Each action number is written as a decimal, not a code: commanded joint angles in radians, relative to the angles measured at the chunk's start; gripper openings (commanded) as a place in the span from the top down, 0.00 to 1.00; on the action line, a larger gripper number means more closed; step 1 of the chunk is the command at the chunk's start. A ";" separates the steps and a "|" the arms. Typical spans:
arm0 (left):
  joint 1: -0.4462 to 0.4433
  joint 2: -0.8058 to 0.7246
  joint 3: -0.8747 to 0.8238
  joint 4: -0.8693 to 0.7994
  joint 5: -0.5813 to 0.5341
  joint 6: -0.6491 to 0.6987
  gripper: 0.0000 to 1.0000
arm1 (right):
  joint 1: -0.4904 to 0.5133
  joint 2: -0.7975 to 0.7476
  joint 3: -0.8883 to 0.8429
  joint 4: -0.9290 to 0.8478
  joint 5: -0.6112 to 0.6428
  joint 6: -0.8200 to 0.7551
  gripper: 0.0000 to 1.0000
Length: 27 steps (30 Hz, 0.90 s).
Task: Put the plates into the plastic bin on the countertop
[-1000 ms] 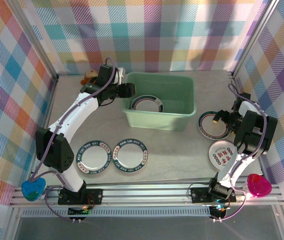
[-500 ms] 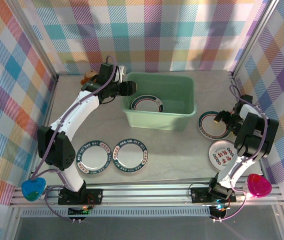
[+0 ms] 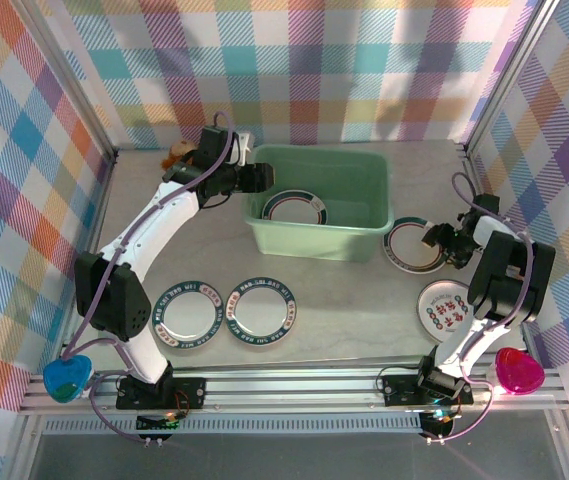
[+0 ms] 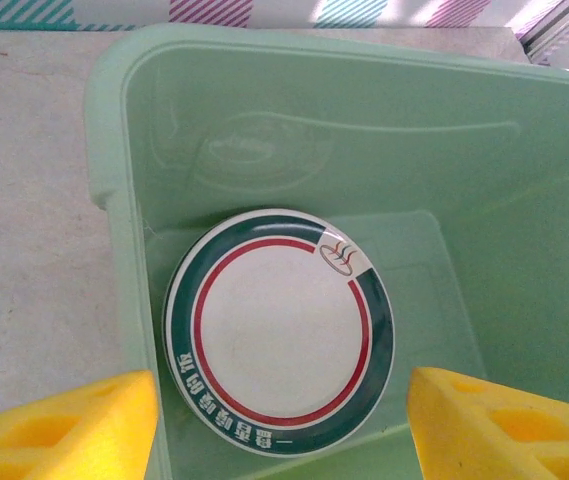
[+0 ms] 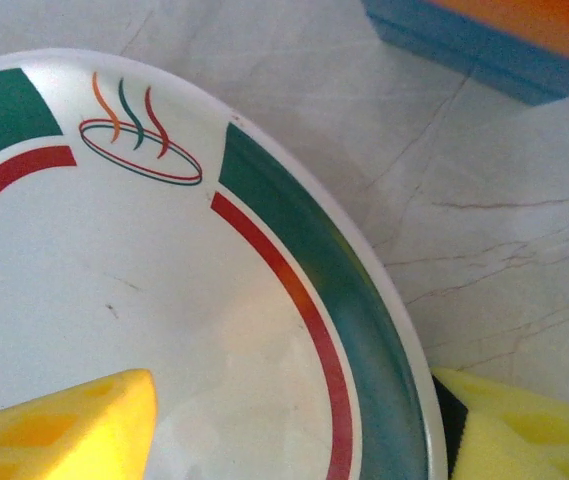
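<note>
A teal-and-red-banded plate [image 3: 409,248] lies just right of the mint plastic bin [image 3: 364,238]. My right gripper [image 3: 434,238] is closing on its right rim. In the right wrist view one yellow finger [image 5: 74,430] rests over the plate [image 5: 164,300] and the other finger [image 5: 524,430] sits outside its edge. My left gripper [image 3: 262,178] hovers open over the bin's left end. Below it a banded plate [image 4: 279,330] lies flat in the bin [image 4: 114,200]. Two plates [image 3: 187,313] [image 3: 260,307] lie on the countertop [image 3: 344,310] at front left, and a red-patterned plate [image 3: 446,310] at front right.
Plaid walls and aluminium rails close in the counter on three sides. A blue heart [image 3: 66,377] and a pink heart [image 3: 519,370] sit on the front rail. A small brown object [image 3: 176,153] lies at the back left corner.
The right gripper's jaws are closing onto the plate's rim, and gripper and plate have shifted left toward the bin. The left arm has barely moved.
</note>
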 commanded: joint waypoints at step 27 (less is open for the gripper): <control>0.014 -0.076 -0.029 0.045 0.011 0.021 0.33 | 0.027 -0.069 -0.094 0.060 -0.055 0.037 0.72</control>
